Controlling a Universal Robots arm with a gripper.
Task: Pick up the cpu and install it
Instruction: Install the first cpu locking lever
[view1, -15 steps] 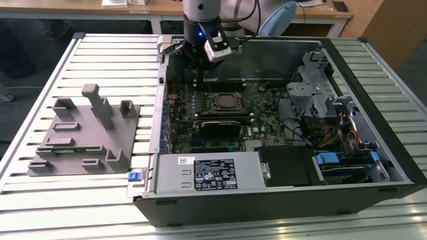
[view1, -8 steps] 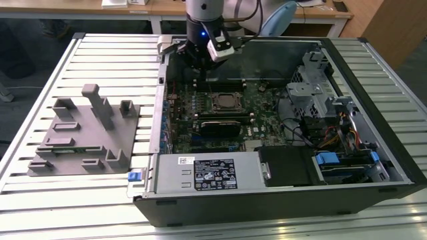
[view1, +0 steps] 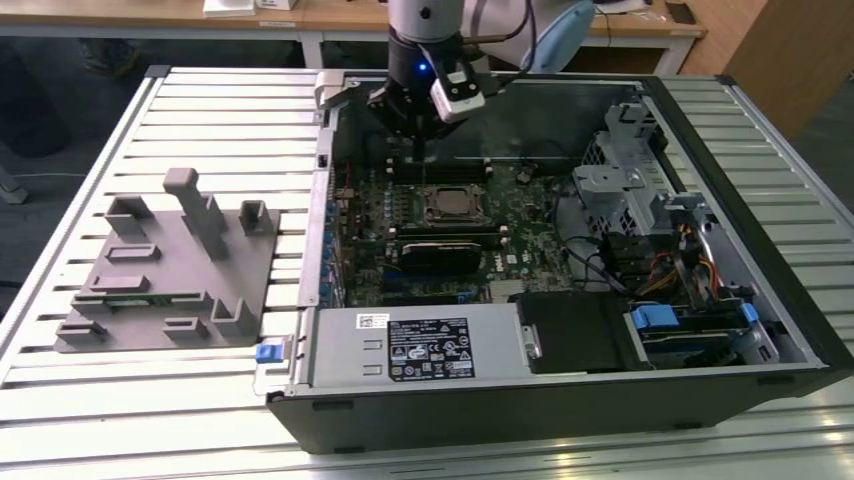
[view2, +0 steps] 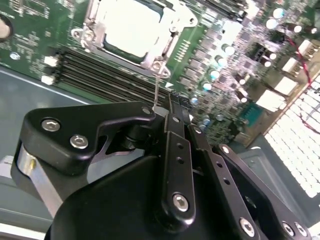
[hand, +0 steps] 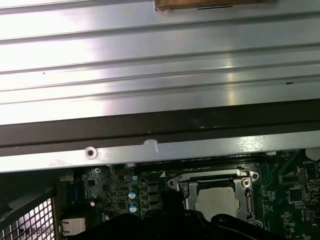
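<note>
Cpu (view2: 131, 31) sits in socket (view2: 135, 32); claw (view2: 172, 107) closed above.

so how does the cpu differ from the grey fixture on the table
The cpu is a small flat square with a pale silvery top; the grey fixture is far larger, matte grey, with posts and blocks standing up from its base. The cpu sits in the metal-framed socket on the motherboard inside the computer case; the fixture lies outside on the slatted table, at the exterior view's left. The claw holds neither.
</note>
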